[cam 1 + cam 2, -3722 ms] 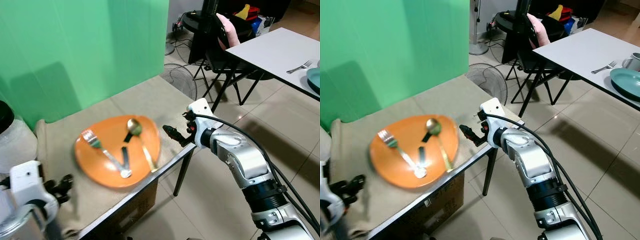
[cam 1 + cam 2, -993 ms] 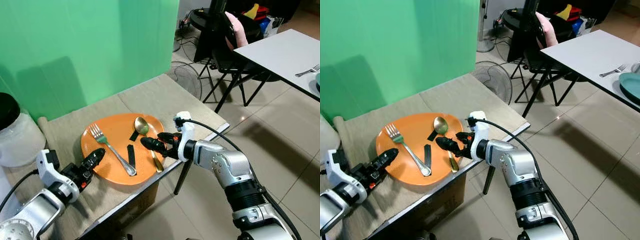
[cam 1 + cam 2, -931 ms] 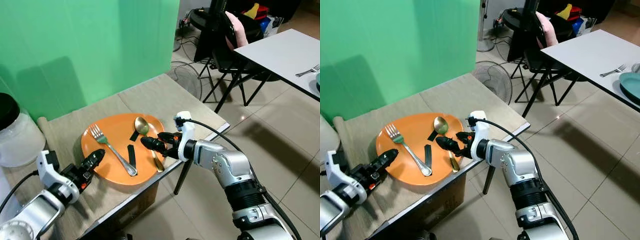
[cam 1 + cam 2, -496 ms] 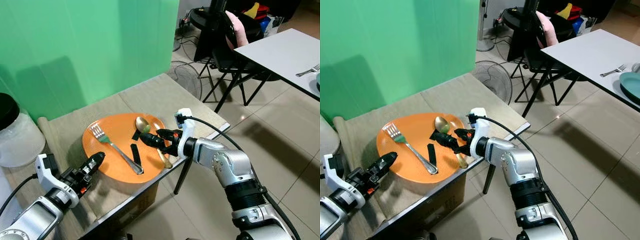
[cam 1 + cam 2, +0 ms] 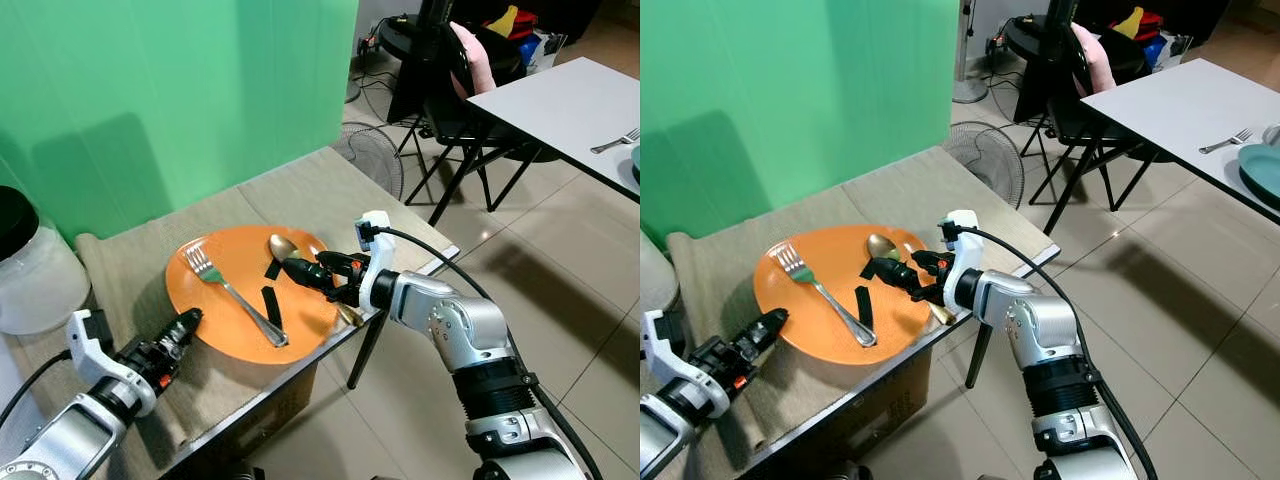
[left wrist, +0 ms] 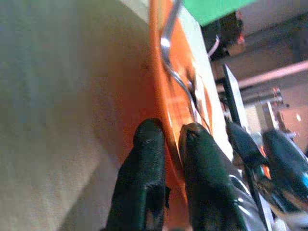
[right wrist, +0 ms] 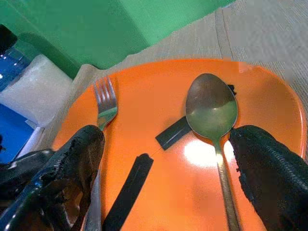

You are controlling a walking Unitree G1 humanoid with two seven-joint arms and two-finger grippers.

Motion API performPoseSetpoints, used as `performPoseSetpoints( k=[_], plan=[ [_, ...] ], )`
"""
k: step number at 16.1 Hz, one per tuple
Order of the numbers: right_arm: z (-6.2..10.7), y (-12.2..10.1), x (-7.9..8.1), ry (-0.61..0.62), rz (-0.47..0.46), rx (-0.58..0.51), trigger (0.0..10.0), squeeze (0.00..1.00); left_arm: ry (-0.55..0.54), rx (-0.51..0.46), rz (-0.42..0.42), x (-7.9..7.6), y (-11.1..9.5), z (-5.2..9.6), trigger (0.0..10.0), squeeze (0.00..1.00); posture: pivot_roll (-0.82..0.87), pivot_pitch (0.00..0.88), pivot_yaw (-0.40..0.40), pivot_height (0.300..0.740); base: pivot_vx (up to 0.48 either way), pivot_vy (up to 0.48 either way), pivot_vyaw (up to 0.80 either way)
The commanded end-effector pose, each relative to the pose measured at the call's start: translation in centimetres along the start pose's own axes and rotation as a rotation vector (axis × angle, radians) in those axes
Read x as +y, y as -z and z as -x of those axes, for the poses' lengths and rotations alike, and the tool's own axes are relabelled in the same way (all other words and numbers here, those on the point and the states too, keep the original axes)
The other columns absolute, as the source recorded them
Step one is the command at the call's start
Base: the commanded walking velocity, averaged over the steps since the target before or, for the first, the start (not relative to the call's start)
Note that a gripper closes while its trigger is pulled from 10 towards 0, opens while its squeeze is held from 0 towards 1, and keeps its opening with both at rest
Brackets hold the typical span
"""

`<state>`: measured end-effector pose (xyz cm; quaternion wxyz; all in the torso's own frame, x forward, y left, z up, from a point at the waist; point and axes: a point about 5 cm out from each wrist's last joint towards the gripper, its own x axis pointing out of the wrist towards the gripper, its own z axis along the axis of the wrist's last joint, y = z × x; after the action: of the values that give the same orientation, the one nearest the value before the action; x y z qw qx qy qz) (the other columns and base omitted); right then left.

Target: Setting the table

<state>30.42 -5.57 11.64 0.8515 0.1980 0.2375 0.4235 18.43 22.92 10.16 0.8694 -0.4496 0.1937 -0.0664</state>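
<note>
Green backdrop behind a cloth-covered table [image 5: 330, 195]; white dining table [image 5: 560, 100] with a fork and a teal dish sits well apart across the tiled floor, black chair between.

Orange plate [image 5: 215, 310] lies near the table's front edge, carrying a silver fork [image 5: 225, 290], a gold spoon [image 5: 285, 250] and two short black strips.

Left gripper [image 5: 178, 330] is at the plate's near-left rim. Wrist view shows its fingers [image 6: 144, 159] pinching the rim, one finger under and one over, nearly pressed together with the rim edge between.

Right gripper [image 7: 168, 159] reaches over the plate from the right, fingers spread wide with the spoon bowl and one black strip between them. Not touching the spoon as far as I can tell; gold handle end pokes out past the plate's front edge under the right wrist.

Step in hand, my read: grab the spoon while the left steadies the plate.

To do it well:
- Keep the left pinch firm. Plate sits on loose cloth and looks likely to slide or tip.
- Close the right fingers across the spoon's neck, not the bowl. Bowl is smooth and curved, probably slips.
- Come down low. Spoon lies flat, so fingertips need to scrape the plate surface to get under.
- Avoid catching the black strip in the same grasp.
- Lift straight up, clear of the fork.
</note>
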Motion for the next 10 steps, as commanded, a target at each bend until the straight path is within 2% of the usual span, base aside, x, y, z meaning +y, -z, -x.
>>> performPoseSetpoints(
  k=[1,8,10],
  plan=[
    [0.1,-0.6,0.2,0.000,0.017,-0.016,10.0,0.00,-0.026,-0.045,0.002,0.2,-0.6,-0.1,0.0,0.00,-0.04,0.010,-0.051,0.740,0.000,0.000,0.00],
    [0.0,-1.4,0.2,0.006,0.024,-0.041,10.0,0.00,-0.009,-0.141,0.047,-0.3,-2.1,-0.3,0.0,0.00,-0.03,0.009,-0.052,0.740,0.000,0.000,0.00],
    [-0.1,-1.7,0.2,0.012,0.028,-0.052,10.0,0.00,-0.059,-0.174,0.065,0.1,-2.7,-0.7,0.0,0.00,-0.03,0.010,-0.053,0.740,0.000,0.000,0.00]
  ],
)
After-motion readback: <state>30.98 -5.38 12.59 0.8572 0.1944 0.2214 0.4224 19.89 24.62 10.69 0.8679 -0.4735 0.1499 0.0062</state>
